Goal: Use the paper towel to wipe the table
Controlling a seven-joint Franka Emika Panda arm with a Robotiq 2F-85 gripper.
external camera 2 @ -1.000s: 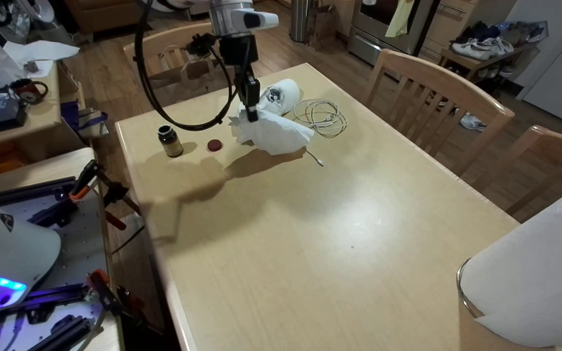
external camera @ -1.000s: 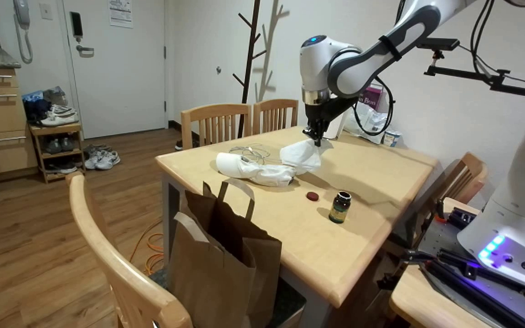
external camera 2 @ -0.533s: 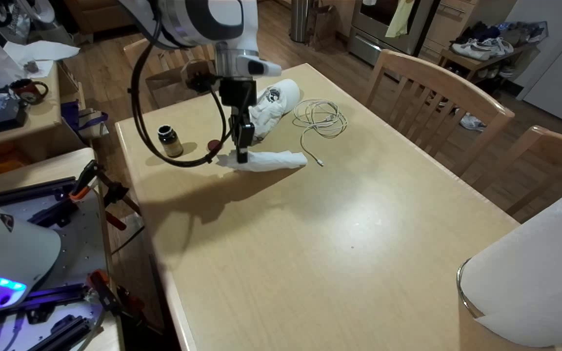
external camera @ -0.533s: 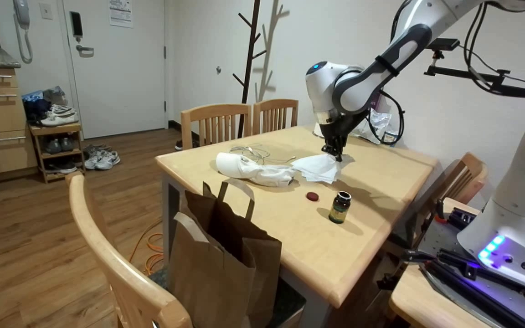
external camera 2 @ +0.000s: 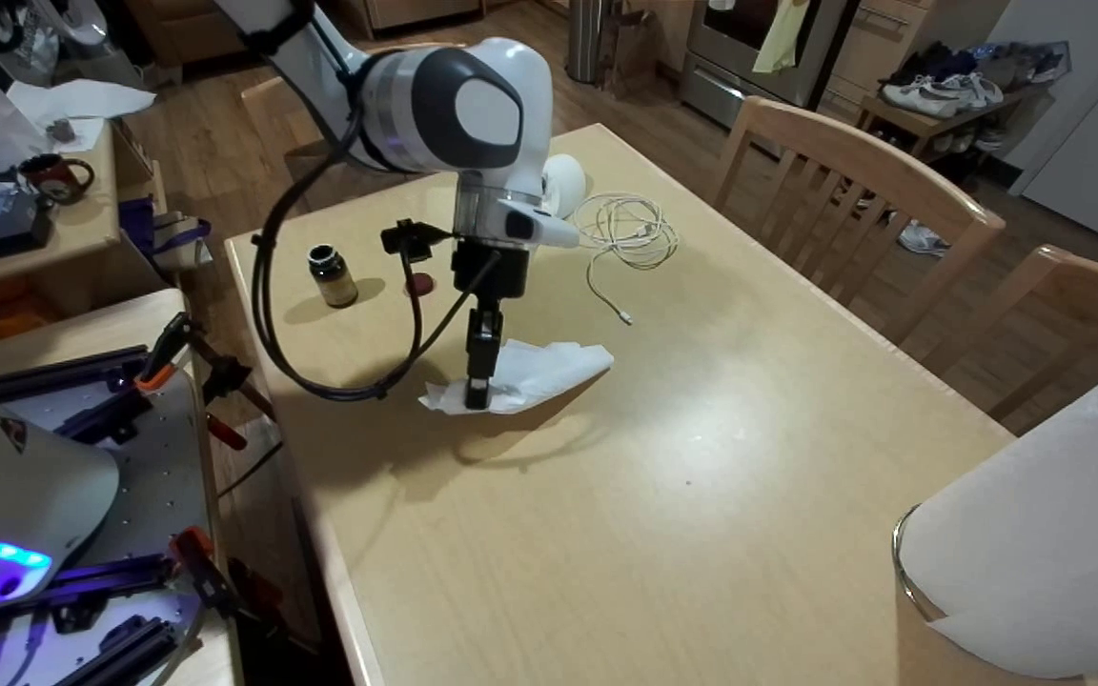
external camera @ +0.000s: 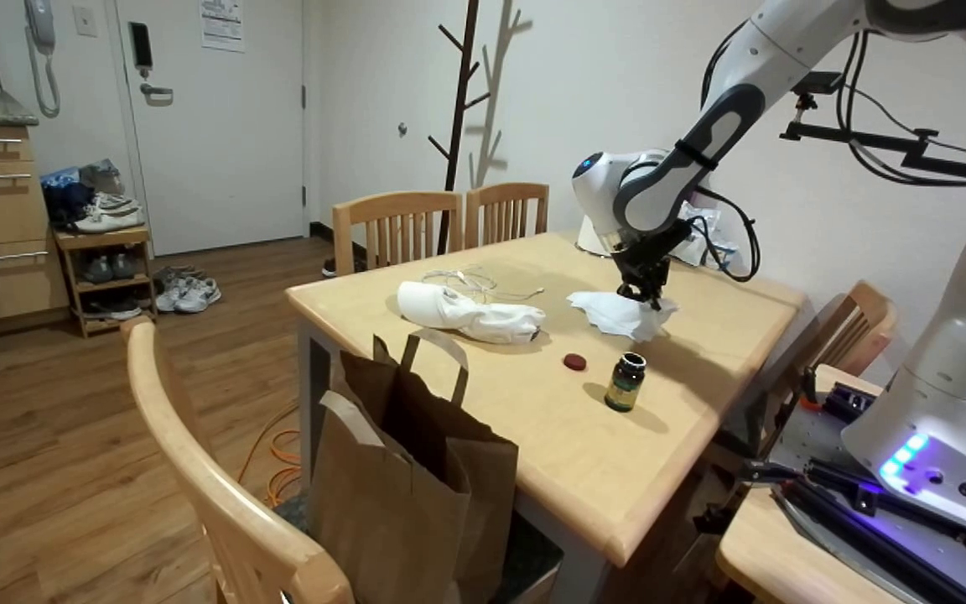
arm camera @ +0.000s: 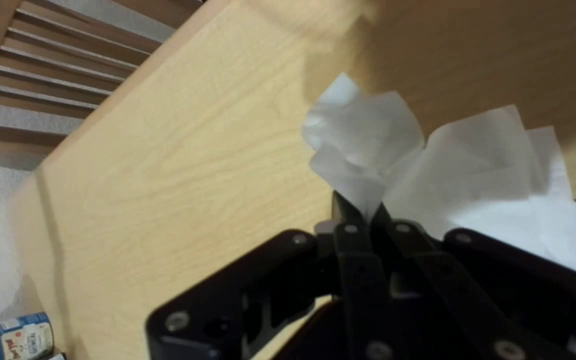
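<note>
Table [external camera 2: 663, 534] is showing smooth, grained wood and reflecting glossily. Paper towel [external camera 2: 549, 370] is reading as matt, rumpled paper. Bag [external camera: 403, 503] is showing matt, creased paper.

Letters are blurring past reading on the blue-and-white cylindrical can [arm camera: 18, 337] near an edge of the rectangular light-wood desk [external camera: 533, 377]; illegibly small print is showing on the dark round bottle [external camera: 624, 386] atop it and the white paper sheet [external camera: 223, 23] beyond it.

In an exterior view, the table [external camera 2: 682, 562] lies open between the paper towel [external camera 2: 551, 370] and the white roll [external camera 2: 1045, 543]; farther back sit 4 obstacles: bottle [external camera 2: 334, 277], red cap [external camera 2: 423, 284], white bundle [external camera 2: 565, 185], coiled cable [external camera 2: 642, 231].
</note>
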